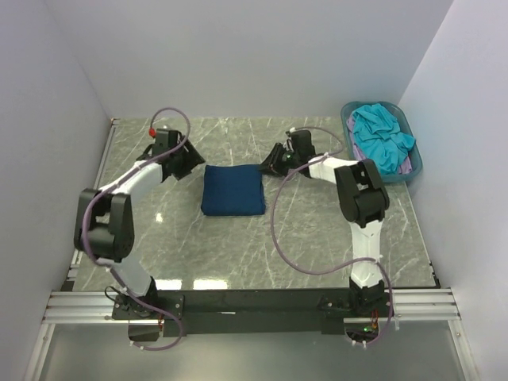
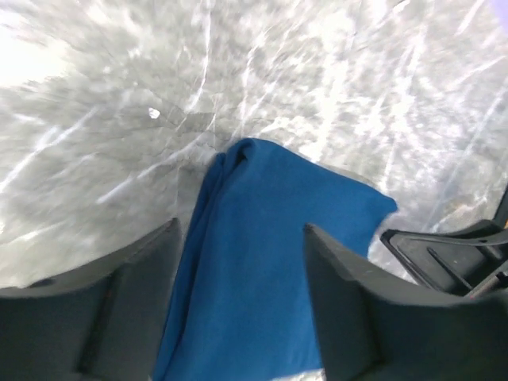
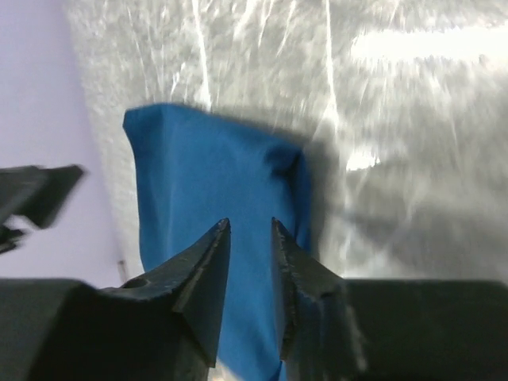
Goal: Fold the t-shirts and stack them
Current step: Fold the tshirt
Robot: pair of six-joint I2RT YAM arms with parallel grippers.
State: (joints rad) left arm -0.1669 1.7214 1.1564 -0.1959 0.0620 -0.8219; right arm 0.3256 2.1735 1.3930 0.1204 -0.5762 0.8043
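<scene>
The navy t-shirt (image 1: 232, 189) lies folded into a small square in the middle of the table. My left gripper (image 1: 189, 163) hovers at its left edge, open wide, with the cloth (image 2: 278, 198) showing below the gap between its fingers (image 2: 241, 226). At the shirt's right edge, my right gripper (image 1: 270, 163) has a narrow gap between its tips (image 3: 250, 222); the navy cloth (image 3: 206, 167) lies beneath them, not pinched. A turquoise t-shirt (image 1: 379, 135) is heaped in the basket, with a pale lilac one (image 1: 406, 165) peeking out under it.
The teal plastic basket (image 1: 344, 116) stands at the back right corner against the wall. White walls close the table on the left, back and right. The marble tabletop (image 1: 238, 246) stretches in front of the folded shirt.
</scene>
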